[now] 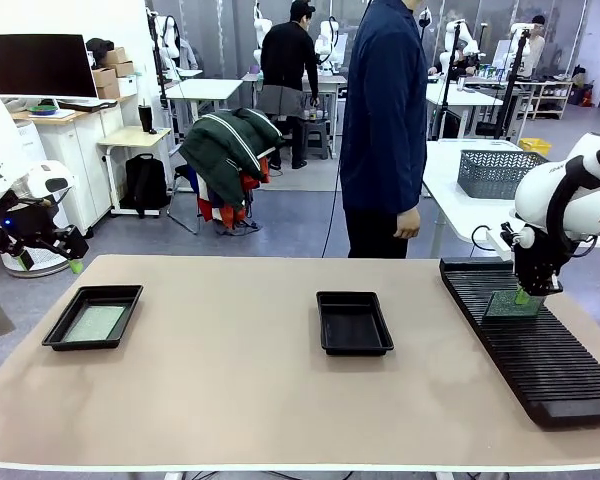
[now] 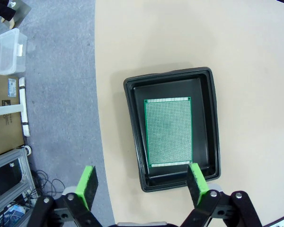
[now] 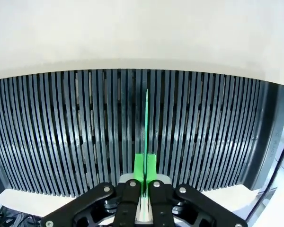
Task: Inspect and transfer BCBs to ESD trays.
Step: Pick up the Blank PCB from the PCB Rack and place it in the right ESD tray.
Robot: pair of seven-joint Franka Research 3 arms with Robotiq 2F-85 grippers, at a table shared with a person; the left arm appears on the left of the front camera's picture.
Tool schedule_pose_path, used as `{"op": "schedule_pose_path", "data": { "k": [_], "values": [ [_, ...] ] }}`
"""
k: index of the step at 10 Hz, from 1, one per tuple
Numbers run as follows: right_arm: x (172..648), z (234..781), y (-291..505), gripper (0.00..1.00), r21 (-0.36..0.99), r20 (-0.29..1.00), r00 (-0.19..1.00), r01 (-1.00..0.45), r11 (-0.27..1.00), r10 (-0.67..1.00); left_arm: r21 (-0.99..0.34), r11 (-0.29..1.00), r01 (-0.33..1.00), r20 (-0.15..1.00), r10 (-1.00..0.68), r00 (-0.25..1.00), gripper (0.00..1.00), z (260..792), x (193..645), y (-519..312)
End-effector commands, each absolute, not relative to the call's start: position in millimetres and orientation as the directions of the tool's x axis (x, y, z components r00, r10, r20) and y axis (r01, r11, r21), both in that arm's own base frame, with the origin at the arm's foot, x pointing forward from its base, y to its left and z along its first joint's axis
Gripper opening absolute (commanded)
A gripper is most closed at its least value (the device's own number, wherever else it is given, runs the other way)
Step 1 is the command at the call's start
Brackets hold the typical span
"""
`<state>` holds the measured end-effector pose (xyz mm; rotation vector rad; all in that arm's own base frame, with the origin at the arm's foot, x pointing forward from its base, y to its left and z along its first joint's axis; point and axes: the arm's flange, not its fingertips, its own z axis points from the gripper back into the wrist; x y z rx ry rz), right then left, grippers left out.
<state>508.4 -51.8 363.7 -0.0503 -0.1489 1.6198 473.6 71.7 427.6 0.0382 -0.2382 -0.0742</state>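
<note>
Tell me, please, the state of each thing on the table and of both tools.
left tray: holds one board.
flat BCB: lies flat on the left tray's floor.
middle tray: empty.
upright BCB: stands on edge on the rack, gripped at its top.
rack: lies on the table.
left tool: open, above the left tray.
right tool: shut on the upright BCB.

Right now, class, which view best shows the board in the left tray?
Left wrist view: it looks straight down on the board, whole face clear. The front view shows it small and foreshortened.
</note>
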Motion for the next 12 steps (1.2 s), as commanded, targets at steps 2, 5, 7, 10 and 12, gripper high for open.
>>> {"op": "schedule_pose_path", "data": {
  "k": [2, 5, 7, 10, 12],
  "values": [
    [508.4, 363.7, -51.8, 0.00, -0.127, 0.059, -0.056, -0.991, -0.048, 0.997, 0.043, 0.997, 0.069, 0.240, -0.078, 0.968, 1.00, 427.0, 472.5, 72.7],
    [508.4, 363.7, -51.8, 0.00, -0.127, 0.059, -0.056, -0.991, -0.048, 0.997, 0.043, 0.997, 0.069, 0.240, -0.078, 0.968, 1.00, 427.0, 472.5, 72.7],
    [508.4, 363.7, -51.8, 0.00, -0.127, 0.059, -0.056, -0.991, -0.048, 0.997, 0.043, 0.997, 0.069, 0.240, -0.078, 0.968, 1.00, 427.0, 472.5, 72.7],
    [508.4, 363.7, -51.8, 0.00, -0.127, 0.059, -0.056, -0.991, -0.048, 0.997, 0.043, 0.997, 0.069, 0.240, -0.078, 0.968, 1.00, 427.0, 472.5, 72.7],
    [508.4, 363.7, -51.8, 0.00, -0.127, 0.059, -0.056, -0.991, -0.048, 0.997, 0.043, 0.997, 0.069, 0.240, -0.078, 0.968, 1.00, 427.0, 472.5, 72.7]
  ]
}}
